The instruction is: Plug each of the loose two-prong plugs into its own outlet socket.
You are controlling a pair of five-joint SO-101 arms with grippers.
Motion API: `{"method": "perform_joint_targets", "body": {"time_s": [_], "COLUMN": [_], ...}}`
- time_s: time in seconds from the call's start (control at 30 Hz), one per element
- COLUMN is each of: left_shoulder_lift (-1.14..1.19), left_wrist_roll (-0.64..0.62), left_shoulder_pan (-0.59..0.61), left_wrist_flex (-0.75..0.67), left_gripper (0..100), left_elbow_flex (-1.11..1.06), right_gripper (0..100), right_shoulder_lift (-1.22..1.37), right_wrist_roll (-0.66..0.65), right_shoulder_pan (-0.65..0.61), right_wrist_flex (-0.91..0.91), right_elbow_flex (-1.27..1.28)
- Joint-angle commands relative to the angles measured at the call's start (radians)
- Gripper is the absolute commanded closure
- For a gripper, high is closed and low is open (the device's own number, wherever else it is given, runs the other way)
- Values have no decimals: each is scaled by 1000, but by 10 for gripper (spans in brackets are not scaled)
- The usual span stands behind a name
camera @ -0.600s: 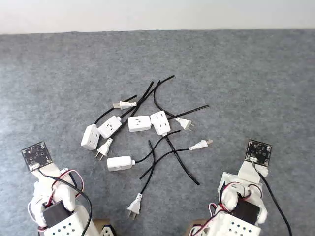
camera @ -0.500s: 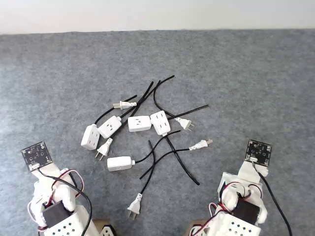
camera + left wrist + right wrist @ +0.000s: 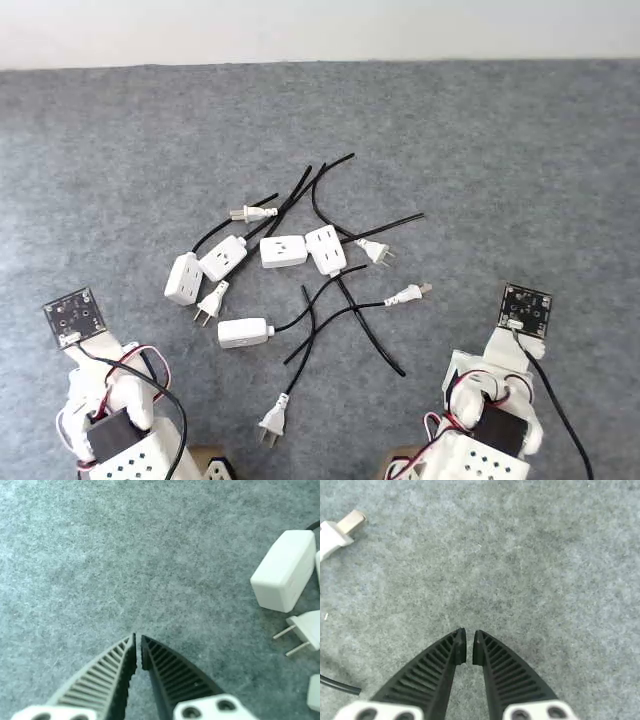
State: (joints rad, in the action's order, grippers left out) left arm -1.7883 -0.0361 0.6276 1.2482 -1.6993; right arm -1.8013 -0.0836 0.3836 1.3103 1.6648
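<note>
pincers idle, nothing held.
left gripper point(image 3: 138, 639) and right gripper point(image 3: 469, 632) pinched closed over grey carpet point(image 3: 500, 150); plugs point(image 3: 211, 300) and sockets point(image 3: 283, 251) tangled mid-mat, 1 o'clock off my left, 11 off my right.

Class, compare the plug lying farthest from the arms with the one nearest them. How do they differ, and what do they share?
The farthest plug points its prongs to the left; the nearest plug points its prongs toward the near edge. The farthest plug lies close to an outlet socket; the nearest plug lies apart from every socket. Both are white, two-pronged, on black cords and unplugged.
</note>
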Motion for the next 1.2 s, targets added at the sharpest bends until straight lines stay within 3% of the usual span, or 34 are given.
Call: {"method": "perform_joint_targets", "body": {"time_s": [0.0, 1.17], "left_shoulder_lift": [-5, -5], "left_wrist_roll": [11, 12], "left_shoulder_pan": [3, 18], "left_wrist_flex": [2, 0], "left_gripper": [987, 987], "left_elbow_flex": [21, 21], "right_gripper": [955, 955], "right_shoulder_lift": [-13, -13], "right_wrist_roll": [-5, -6], "right_shoulder_pan": [10, -31], "right_wrist_flex": [2, 1], "right_elbow_flex": [18, 18]}}
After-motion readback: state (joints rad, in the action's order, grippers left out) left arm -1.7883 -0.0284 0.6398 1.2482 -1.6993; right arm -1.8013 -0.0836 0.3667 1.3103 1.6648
